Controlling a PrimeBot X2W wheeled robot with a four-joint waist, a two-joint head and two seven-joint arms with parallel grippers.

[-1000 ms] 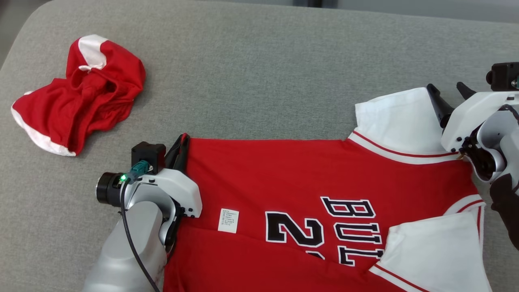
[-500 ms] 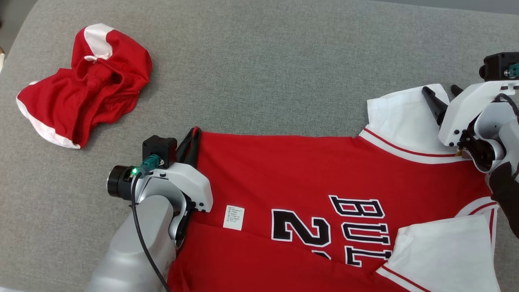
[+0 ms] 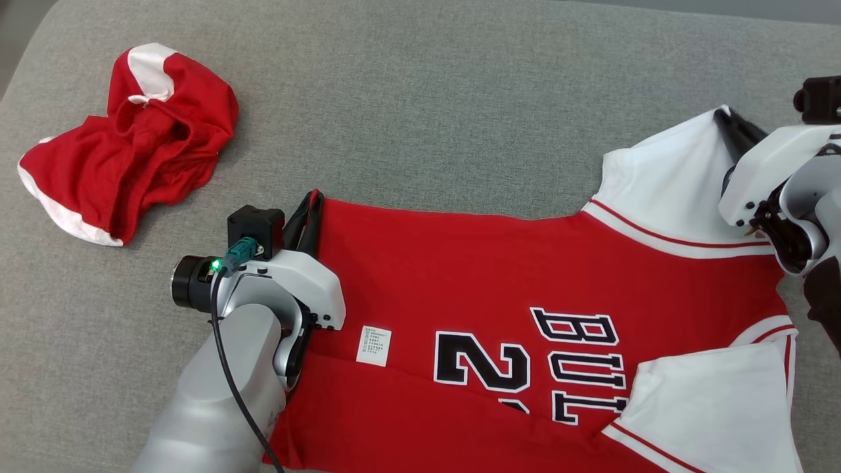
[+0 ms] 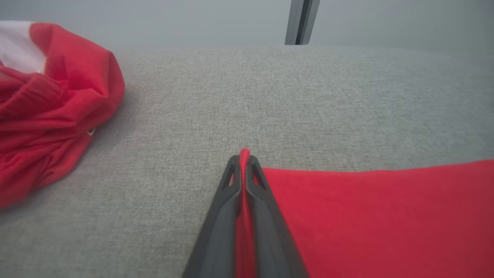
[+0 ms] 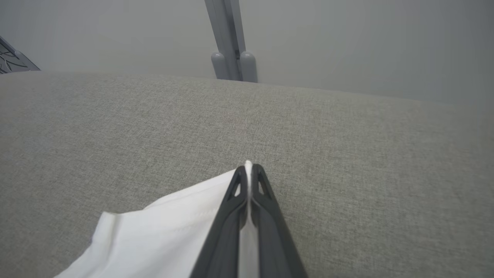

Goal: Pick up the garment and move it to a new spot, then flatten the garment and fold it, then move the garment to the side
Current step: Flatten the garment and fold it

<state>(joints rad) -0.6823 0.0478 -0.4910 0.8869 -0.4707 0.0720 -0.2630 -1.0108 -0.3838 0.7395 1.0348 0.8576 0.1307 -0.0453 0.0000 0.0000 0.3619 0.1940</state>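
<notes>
Surface: grey cushion (image 3: 420, 98), pale wall behind it.
Jersey: red jersey (image 3: 499, 263) spread flat on the near cushion, print up, stretched between both grippers.
Left gripper: left gripper (image 3: 313, 200) clamped on the jersey's far left corner, red cloth pinched between its fingers.
Right gripper: right gripper (image 3: 723, 117) clamped on the tip of the far white sleeve (image 3: 663, 177).
Nearby: crumpled red-and-white heap (image 3: 138, 151), well apart at far left; white tag (image 3: 374, 345) on the jersey near the left gripper.

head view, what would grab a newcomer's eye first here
The red basketball jersey with white sleeves and black lettering, spread across the grey fabric surface at centre and right. The left gripper pinches its red corner, the right gripper a white sleeve, jaws shut. A crumpled red-and-white garment lies far left.
</notes>
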